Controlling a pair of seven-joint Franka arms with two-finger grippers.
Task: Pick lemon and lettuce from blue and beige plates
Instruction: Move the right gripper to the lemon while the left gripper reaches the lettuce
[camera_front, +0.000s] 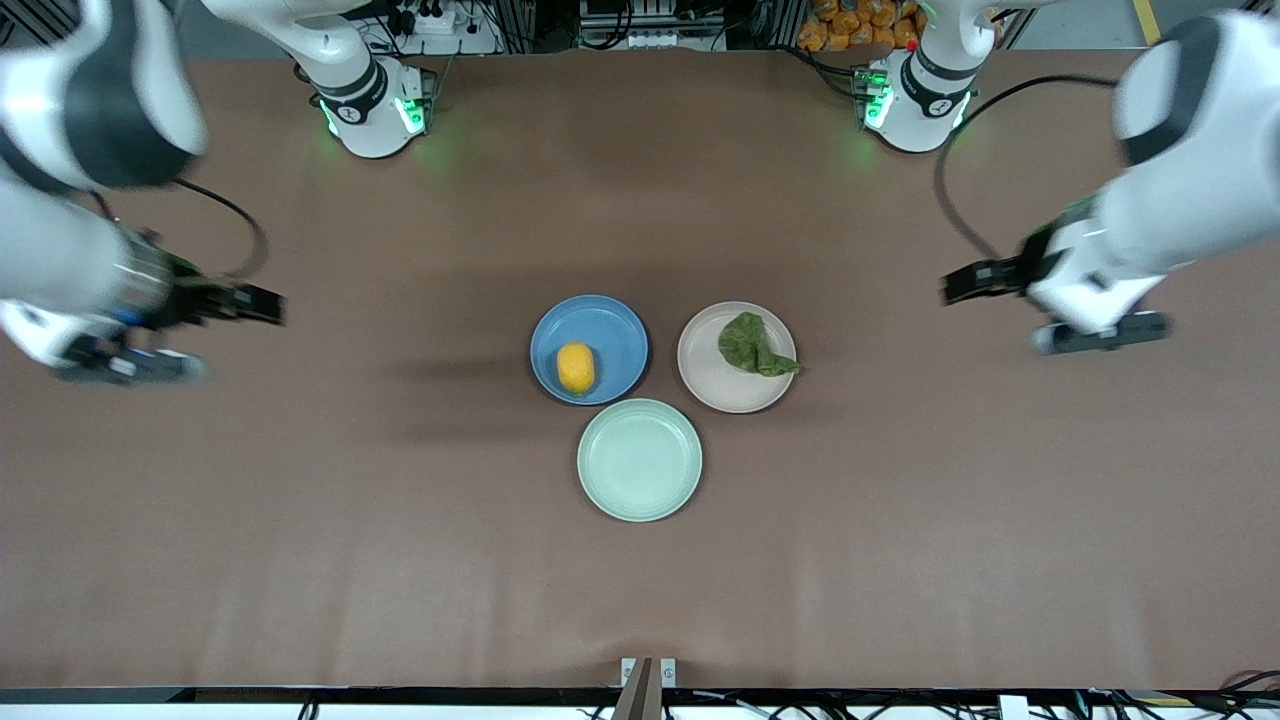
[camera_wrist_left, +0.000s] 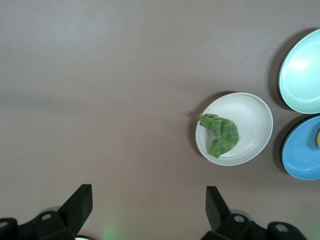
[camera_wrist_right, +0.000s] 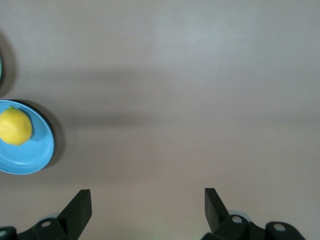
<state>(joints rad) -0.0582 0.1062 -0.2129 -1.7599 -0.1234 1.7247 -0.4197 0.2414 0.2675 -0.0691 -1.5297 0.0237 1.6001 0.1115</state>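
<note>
A yellow lemon (camera_front: 575, 367) lies on the blue plate (camera_front: 610, 330) at the table's middle; it also shows in the right wrist view (camera_wrist_right: 15, 126). A green lettuce leaf (camera_front: 752, 345) lies on the beige plate (camera_front: 715, 385) beside it, toward the left arm's end, and shows in the left wrist view (camera_wrist_left: 221, 135). My left gripper (camera_front: 965, 283) is open and empty, up over bare table at the left arm's end. My right gripper (camera_front: 258, 304) is open and empty, up over bare table at the right arm's end.
An empty pale green plate (camera_front: 639, 459) sits nearer the front camera than the other two plates, close against the blue one. The brown table (camera_front: 400, 560) spreads wide around the plates. The arm bases stand along the farthest edge.
</note>
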